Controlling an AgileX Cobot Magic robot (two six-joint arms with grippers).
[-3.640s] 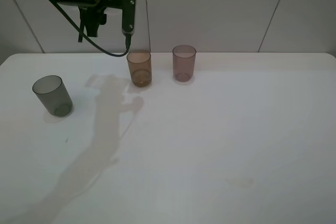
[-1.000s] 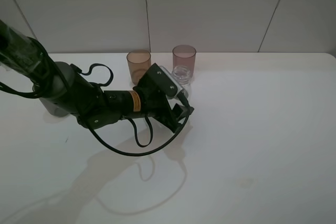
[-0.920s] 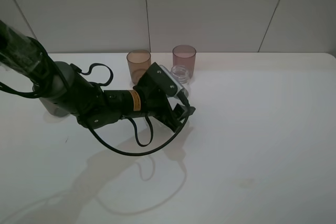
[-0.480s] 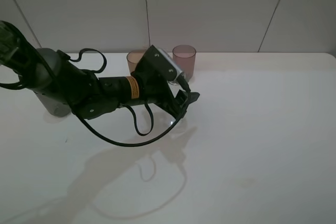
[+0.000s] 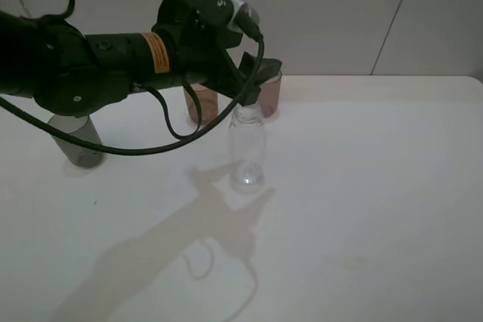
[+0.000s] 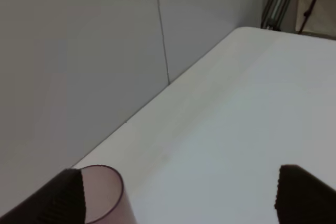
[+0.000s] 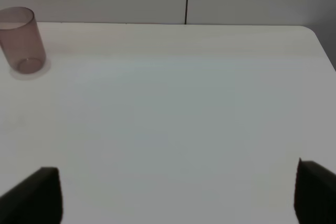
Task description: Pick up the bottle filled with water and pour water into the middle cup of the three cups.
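The clear capless bottle (image 5: pixel 247 150) stands upright on the white table (image 5: pixel 377 186), in front of the cups, with nothing holding it. My left gripper (image 5: pixel 253 85) hangs open just above and behind its neck; in the left wrist view (image 6: pixel 178 203) its fingertips (image 6: pixel 65 198) are wide apart and empty. The amber-brown middle cup (image 5: pixel 201 105) is partly hidden behind my left arm. The mauve-pink cup (image 5: pixel 271 94) stands to its right and also shows in both wrist views (image 6: pixel 102 195) (image 7: pixel 21 45). The dark grey cup (image 5: pixel 79 145) stands at the left. My right gripper (image 7: pixel 176 198) is open and empty.
A white panelled wall (image 5: pixel 339 13) runs along the table's far edge, just behind the cups. My left arm (image 5: pixel 98 62) and its looping cable (image 5: pixel 162 141) stretch over the table's left part. A faint stain (image 5: pixel 347 263) marks the front right.
My left arm has risen from low by the table to well above it. The bottle, earlier at the gripper, now stands free on the table below the open fingers.
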